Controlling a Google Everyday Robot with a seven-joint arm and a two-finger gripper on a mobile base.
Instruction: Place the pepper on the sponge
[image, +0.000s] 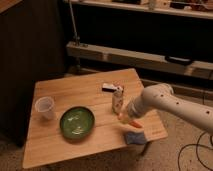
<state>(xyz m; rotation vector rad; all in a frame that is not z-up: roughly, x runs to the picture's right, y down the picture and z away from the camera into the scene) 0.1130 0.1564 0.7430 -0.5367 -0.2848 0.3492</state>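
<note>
a wooden tabletop (65, 150) stands on a speckled floor (175, 155) before dark shelving (125, 55). the gripper (126, 117) hangs near its right edge, fingers closed on the pepper (134, 123), well above the table.

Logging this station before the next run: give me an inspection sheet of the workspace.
Surface: wooden table, nothing spilled seen.
Job's things: blue-grey sponge flat near the front right edge; orange pepper held, not yet on it.
Clutter: clear cup, green bowl, upright pale bottle, dark-and-white box.
Gripper: gripper shut on the pepper, well above the table.
Cables: cable looped on the floor, right.
Surroundings: shelving behind the table; dark panel left.
</note>
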